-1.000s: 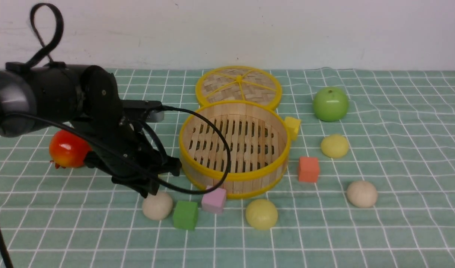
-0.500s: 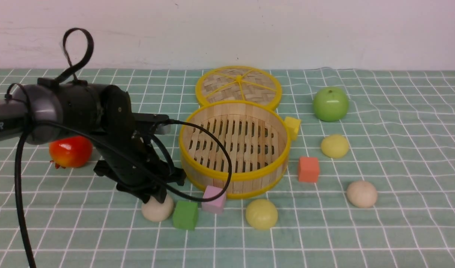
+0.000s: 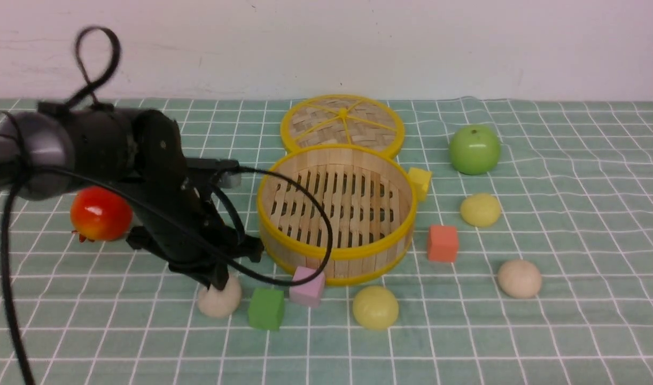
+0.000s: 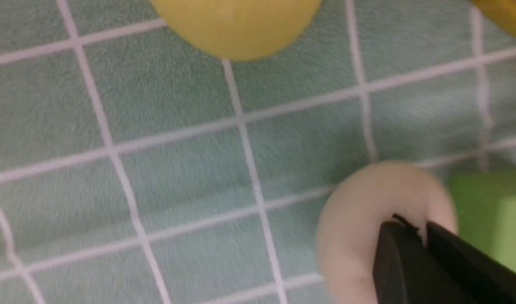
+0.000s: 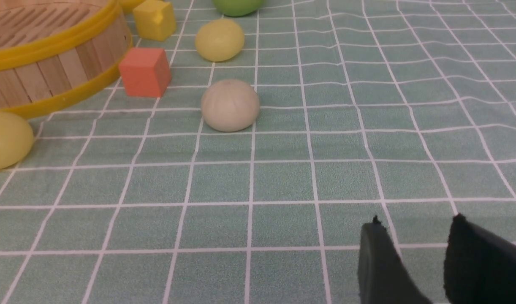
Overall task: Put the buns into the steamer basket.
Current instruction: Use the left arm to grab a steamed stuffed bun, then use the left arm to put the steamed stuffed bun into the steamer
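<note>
The steamer basket (image 3: 337,251) stands mid-table with nothing in it. A beige bun (image 3: 218,302) lies in front of it on the left. My left gripper (image 3: 219,280) presses down on its top with the jaws shut together, not around it; the wrist view shows the tips (image 4: 414,226) on the bun (image 4: 359,219), with a pale yellow bun (image 4: 237,25) beyond. Another yellow bun (image 3: 375,307) lies before the basket, a third (image 3: 480,209) to its right, and a beige bun (image 3: 519,278) nearer. My right gripper (image 5: 414,223) hovers open and empty, short of that beige bun (image 5: 230,105).
The woven lid (image 3: 342,120) lies behind the basket. A green apple (image 3: 474,149) sits back right and a red fruit (image 3: 100,213) at the left behind my arm. Green (image 3: 266,308), pink (image 3: 307,286), orange (image 3: 442,243) and yellow (image 3: 420,182) cubes ring the basket.
My left gripper came down onto the beige bun and its jaws closed above it. The bun slid a little left.
</note>
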`<state>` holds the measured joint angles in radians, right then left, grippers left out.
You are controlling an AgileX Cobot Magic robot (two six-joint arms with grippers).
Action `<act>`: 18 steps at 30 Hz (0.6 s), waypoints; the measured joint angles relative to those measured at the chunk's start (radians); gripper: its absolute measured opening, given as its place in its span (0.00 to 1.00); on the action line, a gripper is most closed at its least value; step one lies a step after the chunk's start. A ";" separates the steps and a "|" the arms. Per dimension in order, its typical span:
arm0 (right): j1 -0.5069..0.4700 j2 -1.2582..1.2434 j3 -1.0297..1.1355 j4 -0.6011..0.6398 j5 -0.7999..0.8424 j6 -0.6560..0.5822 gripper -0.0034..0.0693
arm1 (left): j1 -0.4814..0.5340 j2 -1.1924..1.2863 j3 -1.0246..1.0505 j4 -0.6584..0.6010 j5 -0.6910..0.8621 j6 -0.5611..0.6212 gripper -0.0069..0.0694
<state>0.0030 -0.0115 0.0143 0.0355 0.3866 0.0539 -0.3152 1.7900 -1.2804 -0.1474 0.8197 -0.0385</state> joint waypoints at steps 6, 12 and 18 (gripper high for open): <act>0.000 0.000 0.000 0.000 0.000 0.000 0.38 | -0.079 -0.101 -0.108 -0.143 -0.108 0.150 0.08; 0.000 0.000 0.000 0.000 0.000 0.000 0.38 | -0.120 0.033 -0.168 -0.214 -0.248 0.238 0.08; 0.000 0.000 0.000 0.000 0.000 0.000 0.38 | -0.117 0.187 -0.218 -0.153 -0.234 0.214 0.12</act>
<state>0.0030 -0.0115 0.0143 0.0355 0.3866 0.0539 -0.4318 1.9774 -1.4989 -0.3005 0.5856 0.1758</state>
